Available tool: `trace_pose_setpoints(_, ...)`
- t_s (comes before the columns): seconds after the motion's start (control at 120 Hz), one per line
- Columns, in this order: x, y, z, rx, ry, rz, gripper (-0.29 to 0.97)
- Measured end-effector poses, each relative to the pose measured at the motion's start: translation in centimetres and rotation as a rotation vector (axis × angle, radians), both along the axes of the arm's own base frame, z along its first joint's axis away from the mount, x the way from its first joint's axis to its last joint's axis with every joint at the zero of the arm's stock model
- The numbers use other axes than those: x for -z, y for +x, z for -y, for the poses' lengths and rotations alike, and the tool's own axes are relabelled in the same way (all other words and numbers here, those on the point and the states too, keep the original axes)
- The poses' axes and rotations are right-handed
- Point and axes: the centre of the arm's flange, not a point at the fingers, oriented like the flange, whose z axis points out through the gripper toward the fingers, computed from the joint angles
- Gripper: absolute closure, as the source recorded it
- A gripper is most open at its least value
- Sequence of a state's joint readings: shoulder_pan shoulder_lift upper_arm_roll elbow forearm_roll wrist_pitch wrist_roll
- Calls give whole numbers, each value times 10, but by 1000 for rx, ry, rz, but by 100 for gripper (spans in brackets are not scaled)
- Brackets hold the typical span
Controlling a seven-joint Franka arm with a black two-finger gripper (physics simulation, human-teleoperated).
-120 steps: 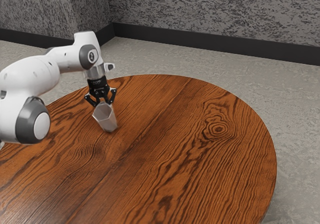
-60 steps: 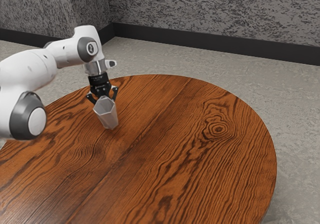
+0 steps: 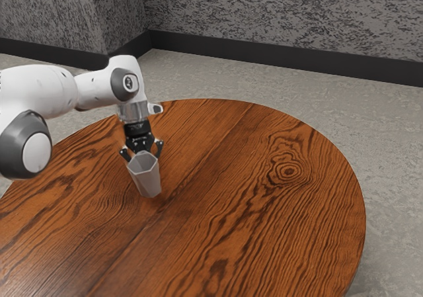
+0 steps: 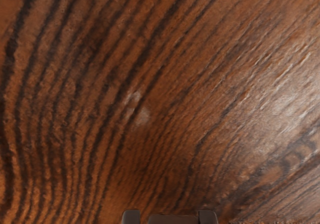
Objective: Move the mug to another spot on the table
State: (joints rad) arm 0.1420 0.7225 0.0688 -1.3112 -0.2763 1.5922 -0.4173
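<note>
The round wooden table (image 3: 264,198) is taken up by nothing but the task's own thing, and its wood grain (image 4: 160,84) is seen close beneath the hand in the wrist view. The arm (image 3: 66,92) is now swung further over the tabletop than 1 second ago - the wrist has been carried toward the exterior view's right and nearer the camera. The grey mug (image 3: 147,176) has been brought along with it and is held slightly tilted, low over the wood in the table's part toward the exterior view's left; whether its base touches cannot be told. The gripper (image 3: 141,154) is clamped on the mug's rim, its 2 fingers set against opposite sides. The transfer is judged to be under way - only setting down and release remain.
</note>
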Motion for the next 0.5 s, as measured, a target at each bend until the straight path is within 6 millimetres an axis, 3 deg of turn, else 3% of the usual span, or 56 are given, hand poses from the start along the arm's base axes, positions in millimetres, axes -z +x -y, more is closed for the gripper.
trace_pose_setpoints(0.283,19,-1,32,15,-20,12,76)
trace_pose_setpoints(0.5,26,3,35,3,-15,39,76)
